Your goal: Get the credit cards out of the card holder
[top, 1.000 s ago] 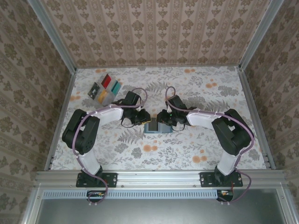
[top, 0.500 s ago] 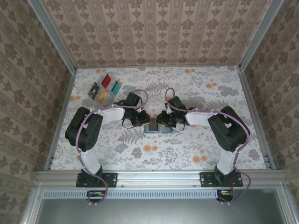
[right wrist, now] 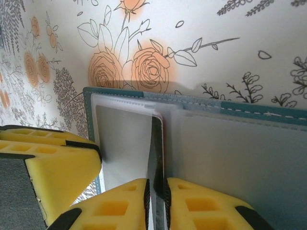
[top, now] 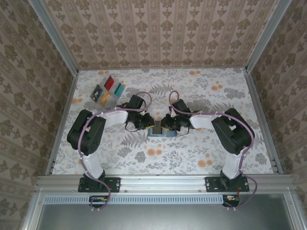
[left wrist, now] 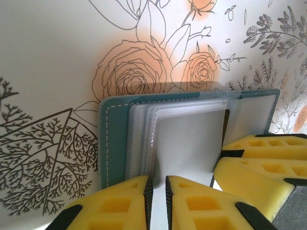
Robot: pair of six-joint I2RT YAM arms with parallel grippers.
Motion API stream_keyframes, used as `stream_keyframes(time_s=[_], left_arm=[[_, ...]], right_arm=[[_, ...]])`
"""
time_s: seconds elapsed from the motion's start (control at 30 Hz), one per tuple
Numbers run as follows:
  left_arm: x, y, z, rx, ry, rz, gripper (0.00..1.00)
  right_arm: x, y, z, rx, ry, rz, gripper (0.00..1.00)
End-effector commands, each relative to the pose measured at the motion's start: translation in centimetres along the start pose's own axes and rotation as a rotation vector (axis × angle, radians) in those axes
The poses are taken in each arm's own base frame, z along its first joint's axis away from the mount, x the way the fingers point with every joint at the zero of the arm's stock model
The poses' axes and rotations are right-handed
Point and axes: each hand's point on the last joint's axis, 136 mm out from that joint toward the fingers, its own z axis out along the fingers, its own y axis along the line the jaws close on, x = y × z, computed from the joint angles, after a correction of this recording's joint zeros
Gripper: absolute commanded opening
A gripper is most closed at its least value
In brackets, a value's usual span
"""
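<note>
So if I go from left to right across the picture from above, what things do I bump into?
credit cards → left pincer → card holder → right pincer

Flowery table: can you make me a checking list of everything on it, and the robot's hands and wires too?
Surface: flower-print table, flat.
Job's things: card holder lying open in the middle, between the arms; credit cards laid together at the far left.
Clutter: nothing seen.
Grippers: left gripper shut on a clear sleeve of the card holder; right gripper shut on a thin dark-edged leaf inside it, card or sleeve unclear.
Cables: pale purple cables run along both arms.
Surroundings: patterned walls on three sides; metal rail in front.
</note>
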Motion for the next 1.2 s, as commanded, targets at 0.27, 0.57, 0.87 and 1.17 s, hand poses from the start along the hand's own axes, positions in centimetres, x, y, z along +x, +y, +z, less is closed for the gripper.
stream_keyframes(time_s=[0.27,0.57,0.87,1.17], left_arm=[[1.0,2.3,1.1,-0.052,0.033,-0.051,0.19],[0.4,1.8,0.1,-0.046,0.019,-0.033,0.18],[0.4,1.7,0.2,-0.04,0.024,-0.029,0.23],[0.7,2.2,0.6,-0.047,0.036,-0.041,0.2]], right_arm=[[0.3,0.0,0.4,-0.021,0.012,0.009,0.12],[-0.1,-0.4,-0.9,0.022,-0.023,-0.003,0.03],[-0.2,-1.4,-1.5,0.052,-0.032,0.012,0.02],[0.3,-0.8,-0.5,0.005,0.023,0.029,0.23]])
